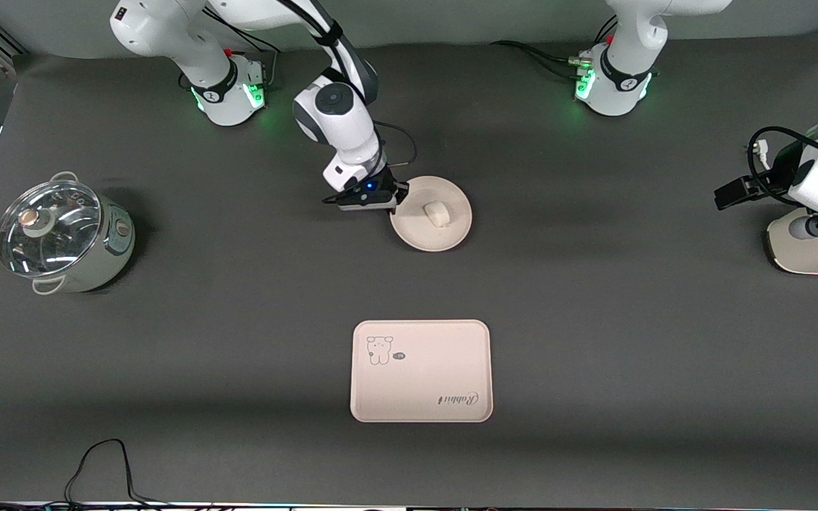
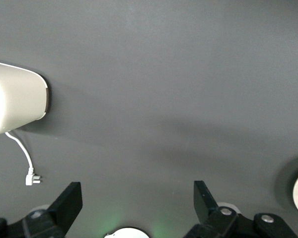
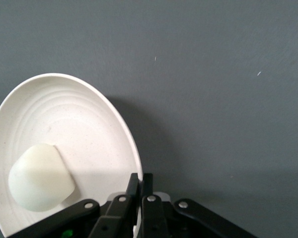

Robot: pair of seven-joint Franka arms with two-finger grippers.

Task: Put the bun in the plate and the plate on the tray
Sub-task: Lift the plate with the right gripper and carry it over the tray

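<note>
While the tray point(image 1: 421, 371) lies on the surface point(image 1: 238, 341) at six o'clock from the plate point(image 1: 444, 234), the right hand point(image 1: 393, 206) pinches that plate's nine o'clock rim, the bun point(image 1: 437, 213) sitting inside; the left hand point(image 2: 138, 208) waits spread, over bare surface.

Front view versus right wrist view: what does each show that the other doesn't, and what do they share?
Only the front view shows the tray, nearer the camera than the plate, the lidded pot toward the right arm's end of the table, and the left gripper, open, waiting over bare table at its own end. Only the right wrist view shows the right gripper shut on the plate's rim up close, and faint rings inside the dish. Both show the plate with the bun in it.
</note>
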